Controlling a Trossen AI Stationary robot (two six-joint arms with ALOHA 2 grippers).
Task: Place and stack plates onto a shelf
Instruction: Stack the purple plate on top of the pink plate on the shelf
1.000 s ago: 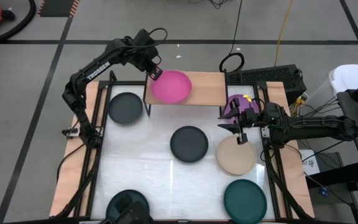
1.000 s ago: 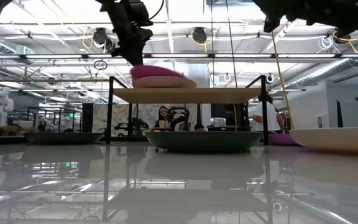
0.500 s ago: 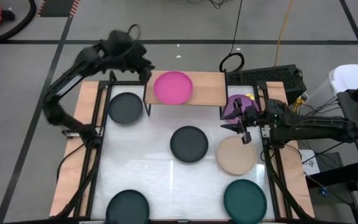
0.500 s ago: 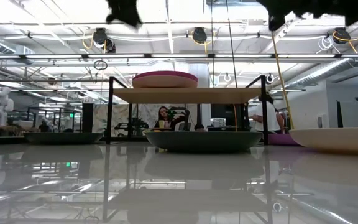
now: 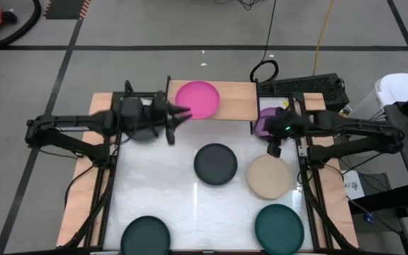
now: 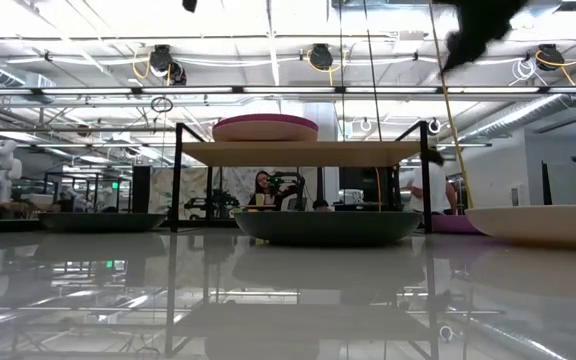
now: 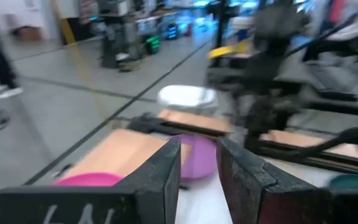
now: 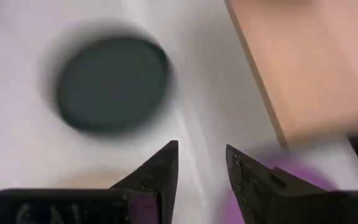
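The magenta plate lies flat on the left half of the wooden shelf. My left gripper is open, level, pointing toward the table's right, just near-left of that plate and touching nothing. My right gripper is open and points down between the purple plate and the beige plate. A dark grey plate lies partly under the left arm. Another dark plate rests at the table's middle.
A teal plate lies at the near right and a dark teal plate at the near left. The shelf's right half is bare wood. Black frame rails run along both table sides. Cables and a keyboard lie beyond the shelf.
My left gripper let go of the magenta plate's left rim, and the tilted plate settled flat on the shelf. The gripper rose, swung left, then came back level at the shelf's near left corner. My right gripper shifted slightly toward the far edge, by the purple plate.
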